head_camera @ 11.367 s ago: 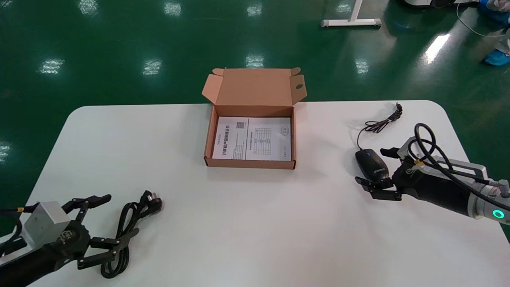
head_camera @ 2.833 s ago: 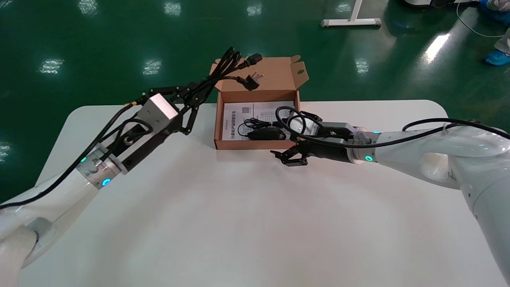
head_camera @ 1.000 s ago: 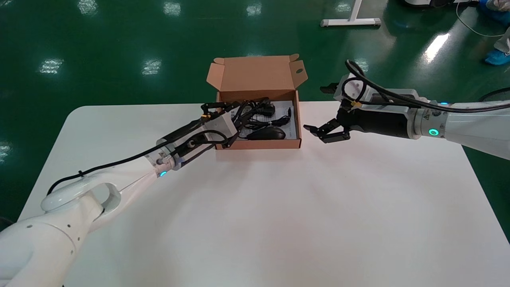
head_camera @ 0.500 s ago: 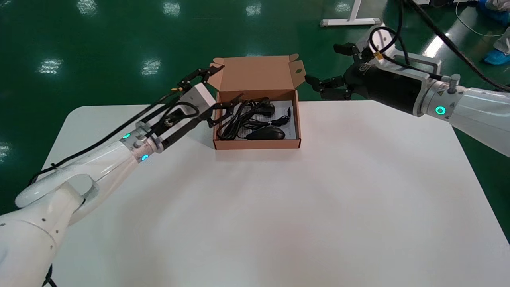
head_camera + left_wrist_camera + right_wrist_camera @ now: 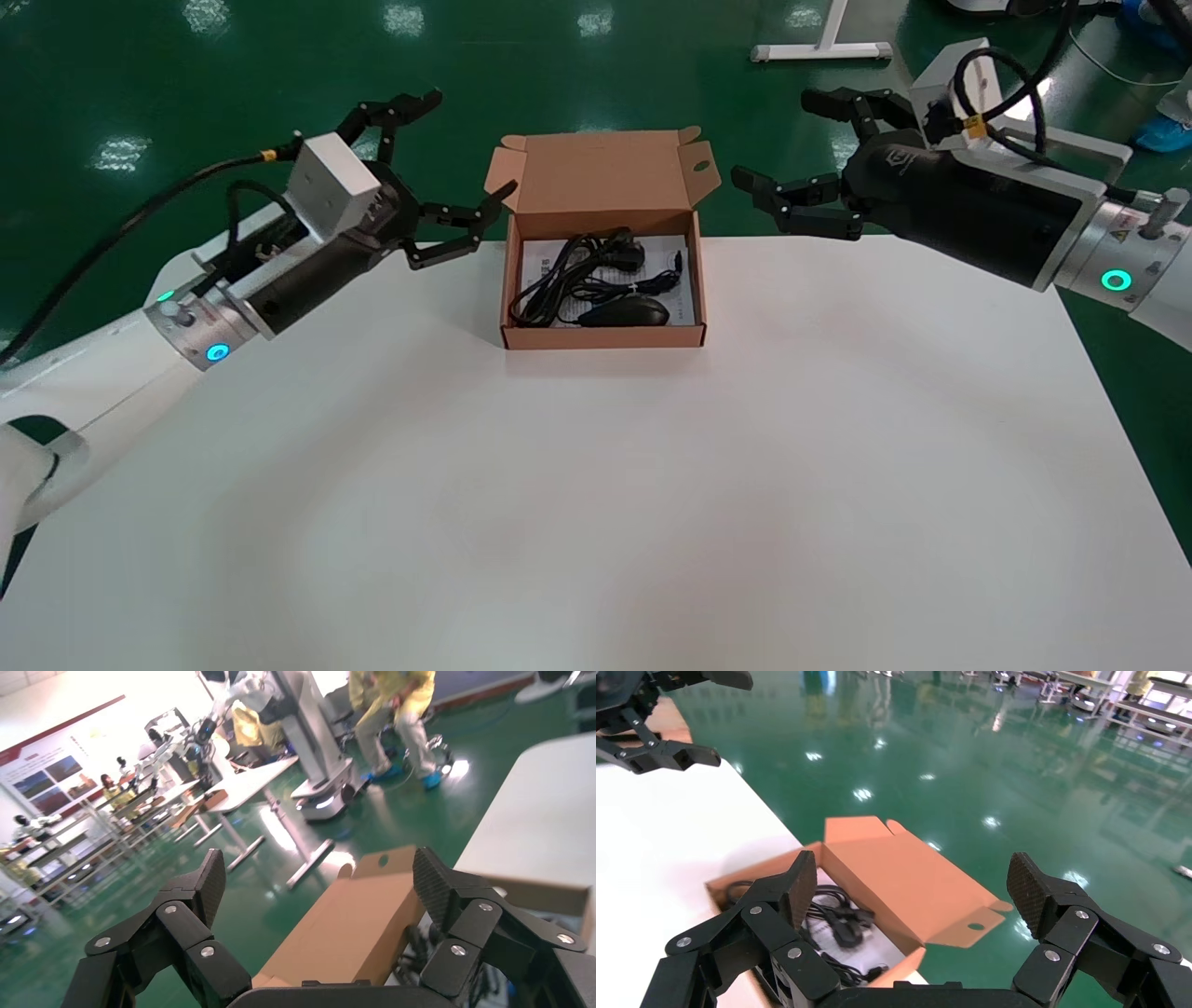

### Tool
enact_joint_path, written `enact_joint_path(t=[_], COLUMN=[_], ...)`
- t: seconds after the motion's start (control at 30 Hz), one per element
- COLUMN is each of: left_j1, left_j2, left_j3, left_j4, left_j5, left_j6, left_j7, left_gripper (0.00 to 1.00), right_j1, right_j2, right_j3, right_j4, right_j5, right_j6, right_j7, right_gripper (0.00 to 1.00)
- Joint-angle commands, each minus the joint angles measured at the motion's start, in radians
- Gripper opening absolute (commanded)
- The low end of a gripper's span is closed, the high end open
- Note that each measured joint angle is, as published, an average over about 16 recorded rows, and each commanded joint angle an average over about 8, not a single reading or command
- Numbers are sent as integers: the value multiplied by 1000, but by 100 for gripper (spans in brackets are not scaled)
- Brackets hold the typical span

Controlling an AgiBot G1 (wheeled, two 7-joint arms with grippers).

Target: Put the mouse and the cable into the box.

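Note:
The brown cardboard box stands open at the table's far middle, its lid upright behind it. Inside lie the black mouse and the coiled black cable, on a printed sheet. My left gripper hovers open and holding nothing just left of the lid. My right gripper hovers open and holding nothing just right of the lid. The left wrist view shows its gripper spread wide before the lid. In the right wrist view its gripper frames the lid and the cable.
The white table stretches bare in front of the box. Green floor lies beyond the far edge, with a white stand foot at the back right. My left gripper also shows far off in the right wrist view.
The left gripper has let go of the cable in the box, then lifted out and back to the left. The right gripper has risen and drawn back to the lid's right.

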Motion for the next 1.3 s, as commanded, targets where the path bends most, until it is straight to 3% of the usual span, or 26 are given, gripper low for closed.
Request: enact_joint_path(t=[0.03,0.73,1.3], left_j1=[13,146,232], left_j2=[-27,-311,-495], left_j3=[6,69,109], left_j4=[-44,-504,-803], left_j5=[-10,-110,-176], left_j6=[20,230,366], left_j7=[-59,-669,-1066], left_gripper=[100,100,100], right_j1=[-24,-277,-443], right_j2=[21,242,386], right_j3=[5,57,92], right_j4=[50,566,904], right_j5=[15,172,275], right_j6=[-15,-170,-272], right_j7=[30,344,549], right_gripper=[100,100,100])
